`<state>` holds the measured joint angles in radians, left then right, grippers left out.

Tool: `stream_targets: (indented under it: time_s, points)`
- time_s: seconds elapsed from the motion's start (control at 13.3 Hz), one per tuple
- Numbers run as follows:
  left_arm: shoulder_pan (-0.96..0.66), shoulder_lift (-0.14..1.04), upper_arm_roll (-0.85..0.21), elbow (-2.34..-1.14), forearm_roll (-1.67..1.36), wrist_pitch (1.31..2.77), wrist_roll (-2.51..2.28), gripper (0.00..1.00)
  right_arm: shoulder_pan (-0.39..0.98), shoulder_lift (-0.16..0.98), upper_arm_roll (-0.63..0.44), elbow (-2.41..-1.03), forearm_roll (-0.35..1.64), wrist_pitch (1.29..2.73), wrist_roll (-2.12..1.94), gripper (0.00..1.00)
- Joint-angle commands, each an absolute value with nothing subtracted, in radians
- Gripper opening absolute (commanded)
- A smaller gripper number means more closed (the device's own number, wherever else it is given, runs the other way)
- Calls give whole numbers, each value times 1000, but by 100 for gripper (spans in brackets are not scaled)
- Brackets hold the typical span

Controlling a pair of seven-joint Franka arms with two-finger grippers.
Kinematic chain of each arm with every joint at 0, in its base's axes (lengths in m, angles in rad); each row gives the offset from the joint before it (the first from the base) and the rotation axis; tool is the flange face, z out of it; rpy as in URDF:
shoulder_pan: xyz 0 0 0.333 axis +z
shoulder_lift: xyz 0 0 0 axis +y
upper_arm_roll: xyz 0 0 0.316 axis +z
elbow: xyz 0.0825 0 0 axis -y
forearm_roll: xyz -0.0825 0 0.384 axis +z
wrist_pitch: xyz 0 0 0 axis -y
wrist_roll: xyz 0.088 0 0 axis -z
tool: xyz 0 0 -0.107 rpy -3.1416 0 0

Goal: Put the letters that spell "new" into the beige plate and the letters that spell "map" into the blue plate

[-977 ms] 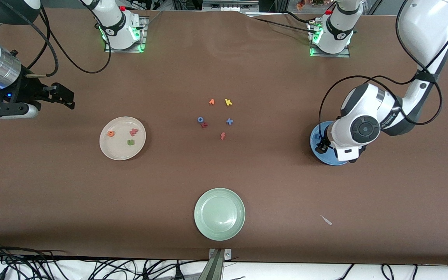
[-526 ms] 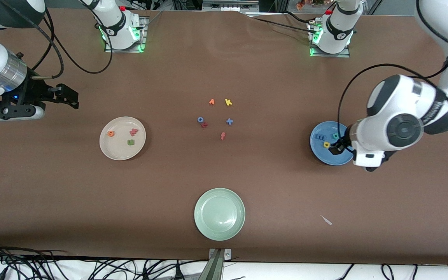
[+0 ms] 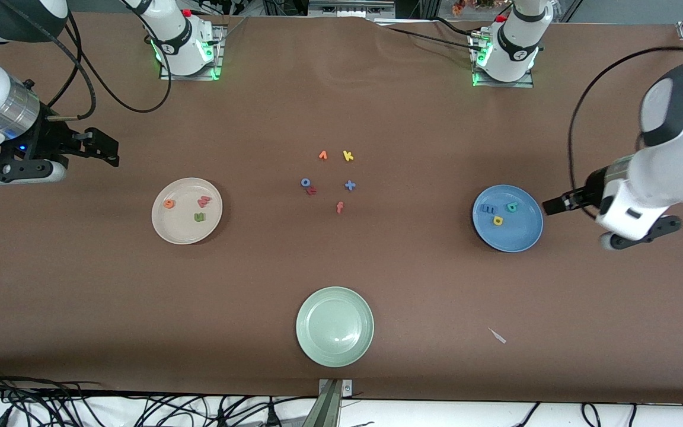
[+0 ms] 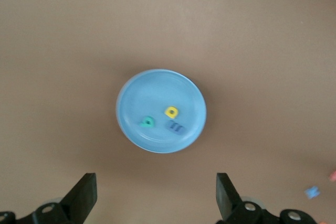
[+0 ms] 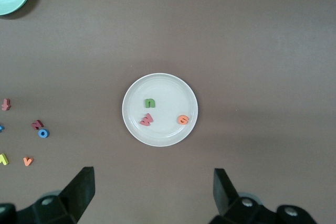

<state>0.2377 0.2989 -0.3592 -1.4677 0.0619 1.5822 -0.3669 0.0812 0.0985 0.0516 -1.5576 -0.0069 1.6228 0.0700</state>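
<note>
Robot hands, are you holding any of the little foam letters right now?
No. The left gripper and the right gripper are both open and hold nothing, each up above the brown table.

A pale green plate [image 3: 334, 327] is set on the brown surface [image 3: 412, 284], near the edge closest to the front camera, with nothing in it. A cluster of loose foam pieces is found mid-surface: an orange v shape [image 3: 322, 155] beside a yellow k [image 3: 348, 156]; nearer the camera, a blue o [image 3: 305, 182] touching a red piece [image 3: 312, 190], and a blue plus sign [image 3: 350, 185]; nearest of the cluster, an orange f [image 3: 339, 207]. A small white scrap [image 3: 497, 335] is noted toward the left arm's end.
</note>
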Motion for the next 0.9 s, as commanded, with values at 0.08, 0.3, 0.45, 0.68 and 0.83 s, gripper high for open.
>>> stream_targets:
  time_s: [0.08,0.3,0.45,0.68,0.83]
  points:
    - [97,116,-146,-1551,-49,1575,-131,100,63,113,54,-1529,-2,1609,60,100]
    - [5,-10,-54,-1672,-52,1614,-137,100,61,114,54,-1529,-2,1609,61,100]
    - [6,-37,-55,-1718,-52,1624,-121,100,63,114,55,-1529,-2,1609,63,100]
    - [9,-34,-57,-1717,-48,1614,-107,100,63,114,55,-1529,3,1609,66,100]
    - [3,-40,-55,-1715,-46,1605,-106,100,64,114,55,-1529,3,1609,66,100]
